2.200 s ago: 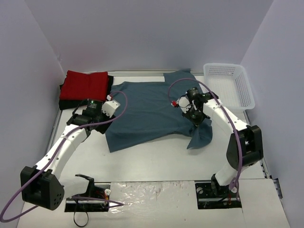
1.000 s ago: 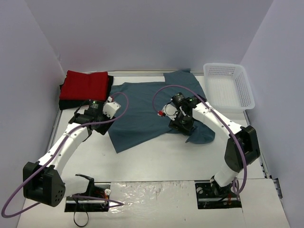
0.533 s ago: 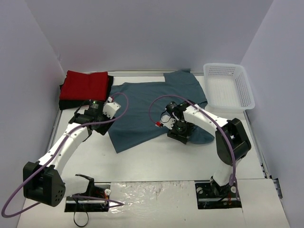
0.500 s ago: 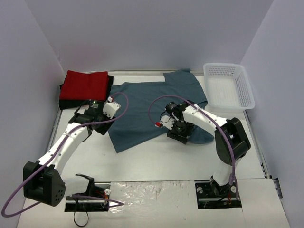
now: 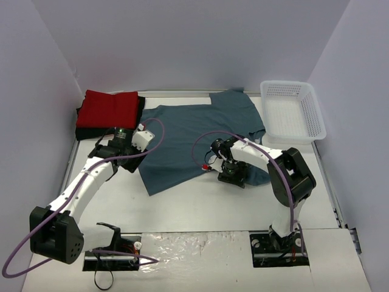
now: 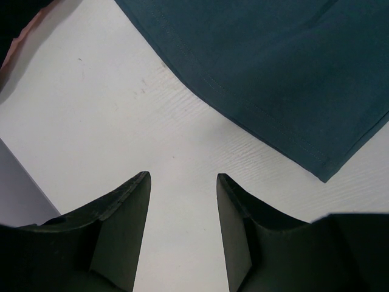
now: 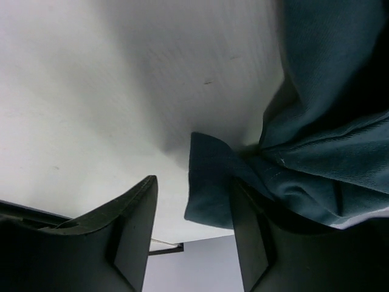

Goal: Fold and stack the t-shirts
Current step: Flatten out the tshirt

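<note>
Far left, the folded red t-shirt (image 5: 109, 108) tops the black t-shirt (image 5: 81, 129). The left gripper (image 6: 182, 182) is spread over bare table (image 5: 200, 207), just off the teal t-shirt (image 5: 182, 131) hem. The right gripper (image 7: 192, 181) is spread astride its bunched near edge, with free table to the left.

Bunched teal t-shirt (image 7: 316, 152) partly within parted hand (image 7: 192, 182)

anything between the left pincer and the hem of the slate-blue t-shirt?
Nothing visible. The left pincer is open over the bare white table. The slate-blue cloth t-shirt lies flat beyond its fingertips, with its hem exposed and only tabletop in between.
</note>
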`<action>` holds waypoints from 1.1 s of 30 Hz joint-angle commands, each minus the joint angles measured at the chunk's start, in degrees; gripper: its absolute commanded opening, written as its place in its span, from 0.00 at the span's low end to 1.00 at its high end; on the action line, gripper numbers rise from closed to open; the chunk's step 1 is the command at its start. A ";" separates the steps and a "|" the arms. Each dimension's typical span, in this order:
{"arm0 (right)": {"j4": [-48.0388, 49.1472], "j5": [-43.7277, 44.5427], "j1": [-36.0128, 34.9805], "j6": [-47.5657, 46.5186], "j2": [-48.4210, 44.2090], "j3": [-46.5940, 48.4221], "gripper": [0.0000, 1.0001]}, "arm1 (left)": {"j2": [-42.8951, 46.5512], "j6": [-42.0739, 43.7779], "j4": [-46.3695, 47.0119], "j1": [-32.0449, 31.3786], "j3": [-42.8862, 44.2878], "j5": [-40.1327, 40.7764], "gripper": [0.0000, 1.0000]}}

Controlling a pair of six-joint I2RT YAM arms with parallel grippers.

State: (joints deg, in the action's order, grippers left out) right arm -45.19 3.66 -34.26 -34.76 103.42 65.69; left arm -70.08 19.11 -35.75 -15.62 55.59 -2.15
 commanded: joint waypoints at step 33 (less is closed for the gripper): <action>7.65 9.17 20.02 6.20 -12.37 -1.97 0.00 | 0.91 0.93 -0.64 0.41 -0.22 -1.71 0.46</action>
State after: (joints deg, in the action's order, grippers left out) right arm -38.06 9.93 -15.46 -29.78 89.27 64.55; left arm -70.13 19.38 -35.75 -15.62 55.51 -3.22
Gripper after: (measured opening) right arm 0.005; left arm 0.461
